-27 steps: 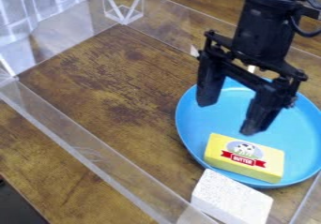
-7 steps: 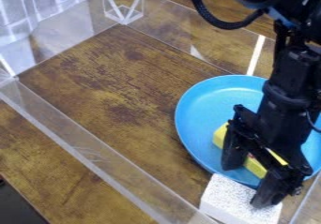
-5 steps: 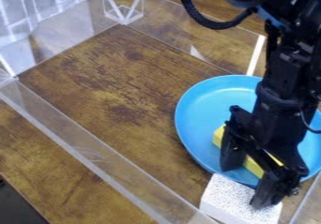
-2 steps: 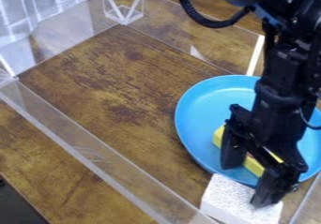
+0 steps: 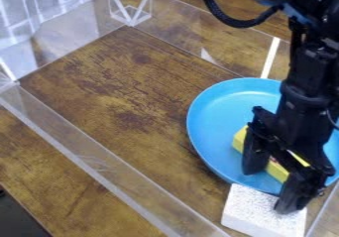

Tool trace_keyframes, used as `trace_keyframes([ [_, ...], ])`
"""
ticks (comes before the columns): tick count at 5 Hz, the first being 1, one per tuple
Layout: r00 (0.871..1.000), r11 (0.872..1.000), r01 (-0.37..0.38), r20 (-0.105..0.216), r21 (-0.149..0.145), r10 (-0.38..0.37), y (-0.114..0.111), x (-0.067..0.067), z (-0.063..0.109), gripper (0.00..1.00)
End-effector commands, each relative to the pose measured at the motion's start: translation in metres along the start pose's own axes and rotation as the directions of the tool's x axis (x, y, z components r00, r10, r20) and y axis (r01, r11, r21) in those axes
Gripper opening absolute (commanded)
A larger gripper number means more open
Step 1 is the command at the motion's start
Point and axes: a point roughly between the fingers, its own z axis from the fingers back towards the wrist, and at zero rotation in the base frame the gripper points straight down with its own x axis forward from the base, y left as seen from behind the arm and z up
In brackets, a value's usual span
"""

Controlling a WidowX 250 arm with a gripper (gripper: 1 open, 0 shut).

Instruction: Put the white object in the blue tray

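The white object [image 5: 249, 212] is a speckled block lying on the wooden table at the bottom edge of the camera view, just outside the near rim of the blue tray [image 5: 212, 117]. My gripper [image 5: 275, 179] hangs over the tray's near rim with its two black fingers [image 5: 255, 158] spread apart, so it is open. Its right fingertip reaches down to the white object's top right corner. A yellow block [image 5: 244, 141] lies in the tray, showing between and behind the fingers. The arm hides the right part of the tray.
Clear acrylic walls [image 5: 79, 157] fence the wooden table [image 5: 119, 77] on the left and near sides. A clear stand [image 5: 129, 5] sits at the back.
The gripper has shifted slightly right and up, still open. Over the longer span it came down from above the tray's middle to its near rim by the white object.
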Motion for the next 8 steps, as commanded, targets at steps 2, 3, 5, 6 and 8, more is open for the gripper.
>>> trace_keyframes([
  [2,0.990,0.996,-0.093,-0.107,0.011,0.093,0.028,-0.037,-0.031,1.00],
  [3,0.989,0.997,-0.071,-0.127,0.012,0.072,0.033,-0.046,-0.031,1.00],
  [5,0.979,0.992,-0.124,-0.165,0.002,0.123,0.022,-0.037,-0.030,1.00],
  [6,0.977,0.993,-0.122,-0.179,0.000,0.120,0.029,-0.039,-0.031,1.00],
  [8,0.969,0.988,-0.152,-0.198,-0.007,0.148,0.033,-0.044,-0.034,1.00],
])
